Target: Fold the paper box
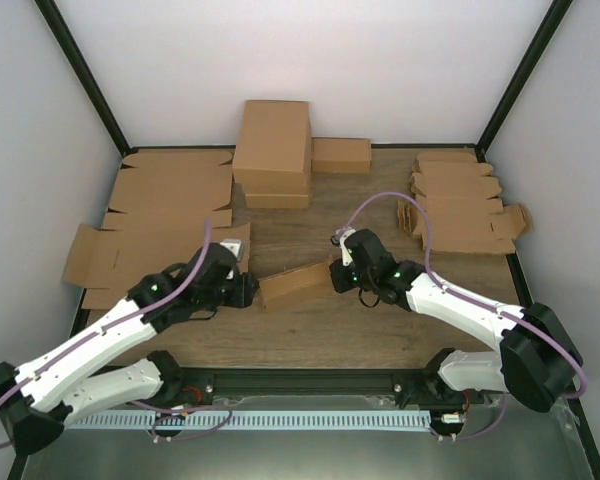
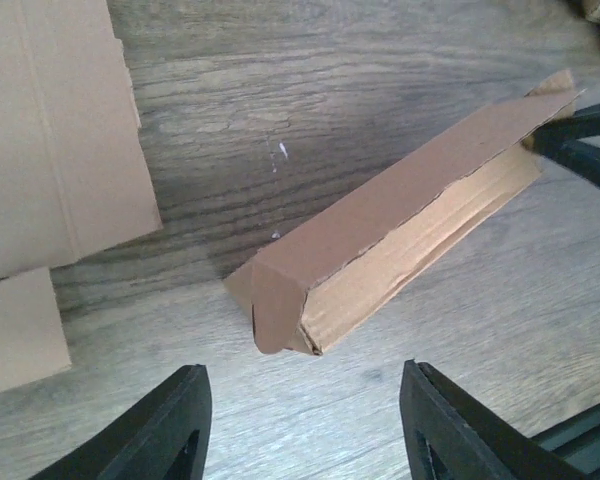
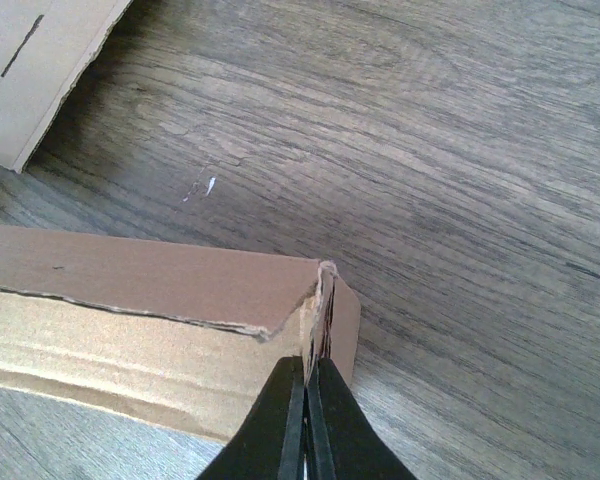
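Near the middle of the wood-grain worktop (image 1: pixel 320 325), somewhat toward its near edge: the paper box (image 1: pixel 295 285), plain brown, partly folded into a long, low shape, lying aslant with one long side open. An arm at each end of it.

At its right end, the right end effector (image 1: pixel 337 277), clenched, black fingers (image 3: pixel 285 430) pinched tight on the thin upright end wall of the box.

At its left end, the left end effector (image 1: pixel 248 290), released, fingers (image 2: pixel 170 430) spread wide, grasping nothing. Box corner just ahead of the gap between them, touching neither.

Along the left edge of the worktop, wide flat cardboard sheets (image 1: pixel 165 205). At the far edge, stacked closed cartons (image 1: pixel 272 150). Near the right edge, a pile of small flat blanks (image 1: pixel 460 200).
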Robot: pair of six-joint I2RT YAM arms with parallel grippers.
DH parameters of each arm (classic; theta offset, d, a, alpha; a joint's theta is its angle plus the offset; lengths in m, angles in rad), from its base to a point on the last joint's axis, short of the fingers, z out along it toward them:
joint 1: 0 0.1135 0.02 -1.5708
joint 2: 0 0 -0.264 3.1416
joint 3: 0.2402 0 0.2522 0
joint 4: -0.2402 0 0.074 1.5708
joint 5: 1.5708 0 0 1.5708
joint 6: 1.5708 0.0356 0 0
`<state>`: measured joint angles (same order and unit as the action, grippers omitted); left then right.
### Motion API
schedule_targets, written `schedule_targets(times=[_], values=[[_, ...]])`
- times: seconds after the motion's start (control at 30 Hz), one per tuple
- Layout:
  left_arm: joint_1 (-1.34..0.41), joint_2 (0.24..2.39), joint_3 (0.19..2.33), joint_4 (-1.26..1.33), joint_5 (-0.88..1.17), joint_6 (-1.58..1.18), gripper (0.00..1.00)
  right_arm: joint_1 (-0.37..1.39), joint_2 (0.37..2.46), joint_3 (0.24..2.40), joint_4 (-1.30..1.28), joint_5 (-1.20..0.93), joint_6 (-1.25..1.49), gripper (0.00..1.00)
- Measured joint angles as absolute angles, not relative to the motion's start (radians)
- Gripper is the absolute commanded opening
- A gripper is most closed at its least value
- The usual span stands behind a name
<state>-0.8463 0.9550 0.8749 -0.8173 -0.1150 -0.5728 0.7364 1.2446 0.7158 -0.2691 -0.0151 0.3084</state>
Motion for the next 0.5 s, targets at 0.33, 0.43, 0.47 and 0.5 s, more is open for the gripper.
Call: schedule_targets(times=[0.33, 0.43, 0.47, 0.5], values=[[-0.846, 0.921, 0.726, -0.704, -0.077, -0.701, 0.37, 0.736, 1.246, 0.716, -0.265, -0.023, 0.308, 0.01], [-0.846, 0.940, 0.721, -0.685, -0.089, -0.710, 0.34, 0.736, 1.246, 0.716, -0.265, -0.024, 0.308, 0.01], [-0.846, 0.943, 0.720, -0.673, -0.091, -0.711, 0.32, 0.736, 1.246, 0.716, -0.265, -0.024, 0.308, 0.01], [-0.846, 0.946, 0.717, -0.664, -0.093, -0.712, 0.31, 0.736, 1.246, 0.716, -0.265, -0.024, 0.308, 0.01]])
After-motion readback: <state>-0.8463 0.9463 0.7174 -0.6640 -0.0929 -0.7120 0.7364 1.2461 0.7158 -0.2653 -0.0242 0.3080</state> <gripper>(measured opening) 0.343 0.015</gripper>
